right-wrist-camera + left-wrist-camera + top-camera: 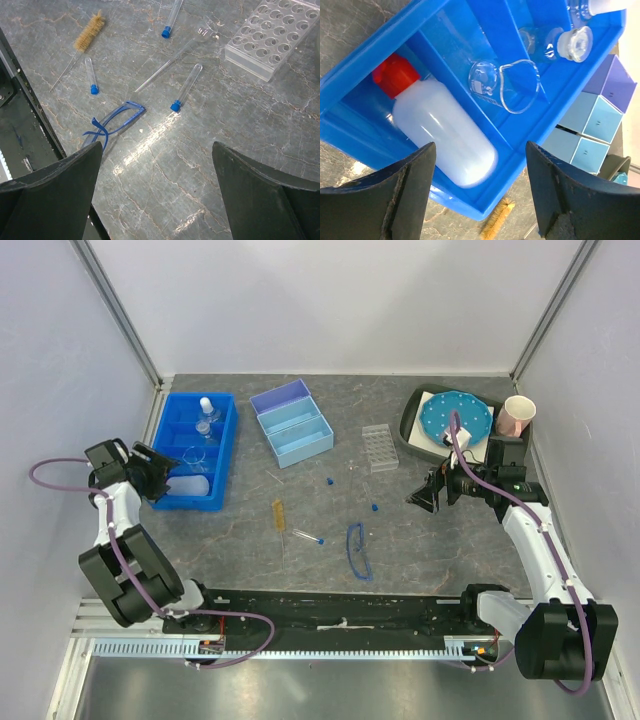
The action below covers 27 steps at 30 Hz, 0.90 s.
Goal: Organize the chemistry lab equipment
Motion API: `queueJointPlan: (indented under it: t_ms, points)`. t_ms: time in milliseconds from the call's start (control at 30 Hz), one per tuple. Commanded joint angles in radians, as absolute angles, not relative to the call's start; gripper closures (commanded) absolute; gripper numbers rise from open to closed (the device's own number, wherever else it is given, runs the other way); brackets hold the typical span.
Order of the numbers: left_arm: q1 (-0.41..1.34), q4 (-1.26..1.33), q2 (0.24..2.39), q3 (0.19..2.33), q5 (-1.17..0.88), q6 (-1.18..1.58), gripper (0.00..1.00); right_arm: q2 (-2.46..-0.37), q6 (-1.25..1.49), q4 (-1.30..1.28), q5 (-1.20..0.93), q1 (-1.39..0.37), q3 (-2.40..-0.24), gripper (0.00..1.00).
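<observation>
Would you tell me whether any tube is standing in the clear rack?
No, the clear rack shows only empty holes; the blue-capped tubes lie loose on the table.

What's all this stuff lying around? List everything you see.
Bin: one, blue, table's left.
Squeeze bottle: one, white with red nozzle, lying in the bin.
Beaker: one, clear, next compartment.
Glassware: clear, farther back in the bin; count unclear.
Box: one, light blue and purple, mid-back.
Rack: one, clear, centre.
Tubes: three, clear with blue caps, loose on the table.
Pipette: one, clear, among the tubes.
Brush: one, tan, near the tubes.
Glasses: one pair, blue-rimmed, front.
Tray: one, dark, right-back.
Disc: one, blue with white dots, on the tray.
Cup: one, pink, on the tray.
Left hand: black, open, over the bottle.
Right hand: black, open, over the table.
</observation>
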State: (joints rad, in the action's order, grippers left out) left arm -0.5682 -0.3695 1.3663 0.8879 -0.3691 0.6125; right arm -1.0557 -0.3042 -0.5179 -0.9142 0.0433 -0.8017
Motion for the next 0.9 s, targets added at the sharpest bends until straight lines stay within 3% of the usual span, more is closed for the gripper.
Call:
queueJointPlan:
  t_ms: [0, 200, 400, 867]
  points:
    - [-0.575, -0.386, 1.264, 0.913, -0.374, 0.572, 0.21, -1.057, -0.336, -0.514, -0.923, 0.048, -0.844, 0.02]
    - [-0.575, -0.388, 1.161, 0.874, -0.426, 0.56, 0.22, -1.055, -0.345, -0.519, -0.92, 0.051, -0.845, 0.02]
    - [-0.571, -0.353, 1.094, 0.851, -0.613, 0.535, 0.23, -1.054, -0.383, -0.534, -0.92, 0.052, -0.845, 0.02]
    - [-0.255, -0.348, 0.894, 0.813, -0.713, 0.376, 0.09, -1.058, -0.472, -0.561, -0.956, 0.061, -0.839, 0.02]
